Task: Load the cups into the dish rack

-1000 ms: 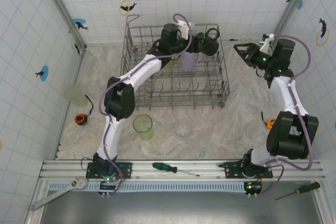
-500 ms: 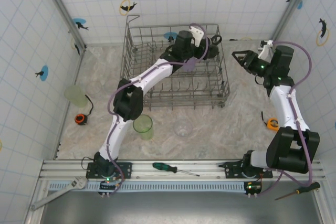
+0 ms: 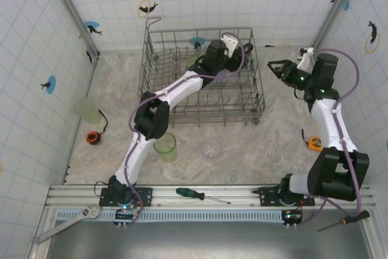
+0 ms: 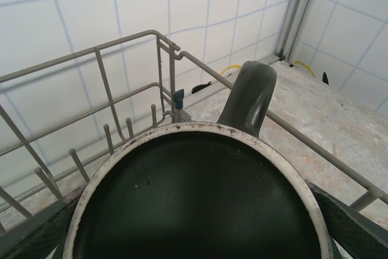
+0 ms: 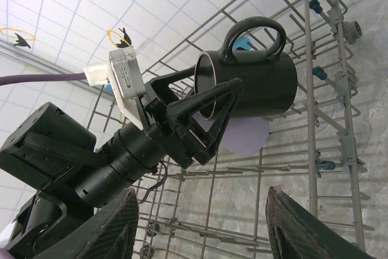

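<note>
Loading partway: left tool (image 5: pixel 219 89) clamped wide on black mug (image 5: pixel 260 89) over dish rack's (image 3: pixel 212 119) 1 o'clock corner, lilac cup (image 5: pixel 248 139) inside. Right tool (image 3: pixel 276 68) half-open, empty. Green cup (image 3: pixel 165 146) and clear cup (image 3: pixel 211 148) wait on the surface at 6 o'clock.

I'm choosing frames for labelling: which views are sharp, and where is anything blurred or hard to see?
Top view: even light, sharp, though the clear tumbler barely stands out from the table. Left wrist view: black mug close, its inside dark; dish rack wires crisp. Right wrist view: mug sharp; fingers of the right gripper blurred.
</note>
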Robot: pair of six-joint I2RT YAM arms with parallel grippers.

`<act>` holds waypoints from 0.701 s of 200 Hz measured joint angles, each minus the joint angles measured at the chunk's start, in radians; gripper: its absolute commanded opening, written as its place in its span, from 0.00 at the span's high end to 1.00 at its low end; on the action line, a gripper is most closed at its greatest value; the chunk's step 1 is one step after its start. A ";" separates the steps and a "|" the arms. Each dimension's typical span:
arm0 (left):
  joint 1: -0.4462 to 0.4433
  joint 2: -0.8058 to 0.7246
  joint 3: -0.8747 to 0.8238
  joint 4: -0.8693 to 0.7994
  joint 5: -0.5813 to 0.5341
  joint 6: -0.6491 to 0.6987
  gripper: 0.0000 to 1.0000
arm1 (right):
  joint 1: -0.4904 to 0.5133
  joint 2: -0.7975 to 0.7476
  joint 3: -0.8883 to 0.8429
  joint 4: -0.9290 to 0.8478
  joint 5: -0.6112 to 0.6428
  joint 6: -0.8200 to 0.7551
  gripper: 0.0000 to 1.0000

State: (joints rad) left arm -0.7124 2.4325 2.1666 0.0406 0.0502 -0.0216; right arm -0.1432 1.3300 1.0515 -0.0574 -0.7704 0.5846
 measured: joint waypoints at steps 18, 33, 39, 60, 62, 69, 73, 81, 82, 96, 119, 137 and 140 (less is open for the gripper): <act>-0.007 0.010 0.005 0.016 -0.029 0.007 1.00 | 0.000 -0.008 0.000 0.000 0.000 -0.002 0.42; -0.014 0.025 0.014 0.027 -0.048 0.016 1.00 | 0.000 -0.014 0.000 0.000 -0.001 -0.003 0.42; -0.016 0.030 0.015 0.033 -0.055 0.022 1.00 | 0.000 -0.017 0.000 0.000 -0.002 -0.003 0.42; -0.028 0.035 0.016 0.042 -0.087 0.029 1.00 | 0.000 -0.025 -0.005 0.000 -0.003 -0.008 0.42; -0.028 0.036 0.017 0.043 -0.090 0.031 1.00 | 0.000 -0.026 -0.006 0.000 -0.003 -0.008 0.42; -0.032 0.039 0.018 0.045 -0.102 0.038 1.00 | 0.000 -0.026 -0.007 0.000 -0.005 -0.009 0.42; -0.033 0.040 0.019 0.046 -0.108 0.041 1.00 | 0.000 -0.026 -0.007 0.000 -0.005 -0.009 0.42; -0.036 0.044 0.023 0.049 -0.119 0.045 1.00 | 0.000 -0.026 -0.006 0.000 -0.006 -0.010 0.42; -0.037 0.044 0.023 0.050 -0.120 0.045 1.00 | 0.000 -0.027 -0.007 0.000 -0.006 -0.010 0.42; -0.041 0.049 0.025 0.057 -0.134 0.049 1.00 | 0.000 -0.027 -0.007 0.000 -0.006 -0.010 0.42; -0.042 0.056 0.028 0.075 -0.144 0.051 1.00 | 0.004 -0.027 -0.006 0.001 -0.006 -0.010 0.42; -0.043 0.062 0.028 0.093 -0.149 0.052 1.00 | 0.006 -0.027 -0.006 0.000 -0.008 -0.010 0.42; -0.043 0.063 0.028 0.096 -0.150 0.052 1.00 | 0.007 -0.027 -0.007 0.000 -0.009 -0.010 0.42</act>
State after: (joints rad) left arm -0.7559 2.4954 2.1944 0.1368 -0.0998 0.0303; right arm -0.1364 1.3033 1.0447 -0.0570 -0.7792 0.5751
